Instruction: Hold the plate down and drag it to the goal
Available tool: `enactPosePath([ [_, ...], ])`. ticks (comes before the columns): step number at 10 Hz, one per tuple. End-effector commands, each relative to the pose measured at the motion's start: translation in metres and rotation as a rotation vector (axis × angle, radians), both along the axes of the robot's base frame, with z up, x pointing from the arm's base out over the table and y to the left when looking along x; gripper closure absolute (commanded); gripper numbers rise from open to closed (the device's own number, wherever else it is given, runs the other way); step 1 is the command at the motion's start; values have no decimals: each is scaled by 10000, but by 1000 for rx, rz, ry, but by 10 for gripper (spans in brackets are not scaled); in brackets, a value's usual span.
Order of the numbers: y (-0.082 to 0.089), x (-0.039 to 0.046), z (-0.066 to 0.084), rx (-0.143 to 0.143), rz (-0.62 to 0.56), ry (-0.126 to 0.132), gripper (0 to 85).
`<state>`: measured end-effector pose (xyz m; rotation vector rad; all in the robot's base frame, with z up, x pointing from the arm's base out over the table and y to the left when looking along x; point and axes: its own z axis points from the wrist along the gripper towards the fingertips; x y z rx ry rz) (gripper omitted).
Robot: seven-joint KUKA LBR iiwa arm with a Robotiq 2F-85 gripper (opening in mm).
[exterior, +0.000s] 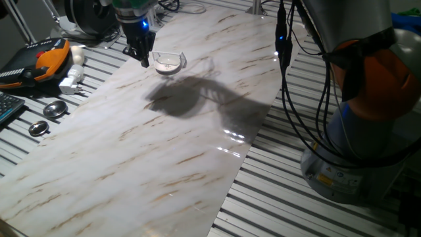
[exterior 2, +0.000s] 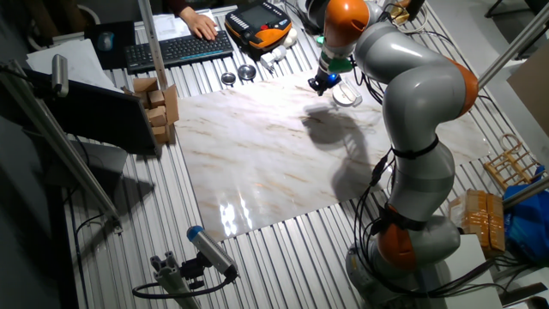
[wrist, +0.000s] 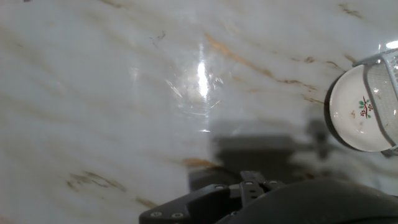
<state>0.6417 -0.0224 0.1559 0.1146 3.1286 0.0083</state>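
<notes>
Marble-patterned tabletop [wrist: 124, 93] fills my hand view; the small round white plate [wrist: 357, 115] already sits inside the clear plastic bracket goal [wrist: 387, 93]. I judge the drag finished, so withdrawing comes next. My pincer [exterior: 142, 58] hovers beside the plate, apparently clenched, holding nothing.

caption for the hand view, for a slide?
Hand view: white plate at the right edge, partly under the clear goal bracket, on the marble tabletop.

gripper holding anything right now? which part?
Nothing held. The gripper is beside the plate, not on it; the plate sits in the goal.
</notes>
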Motion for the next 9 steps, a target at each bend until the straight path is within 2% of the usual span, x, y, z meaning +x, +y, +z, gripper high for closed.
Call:
enactPosePath([
  [1,1,0,0,0,0,0,850],
  [9,10,6,-13,3,-6,9,850],
])
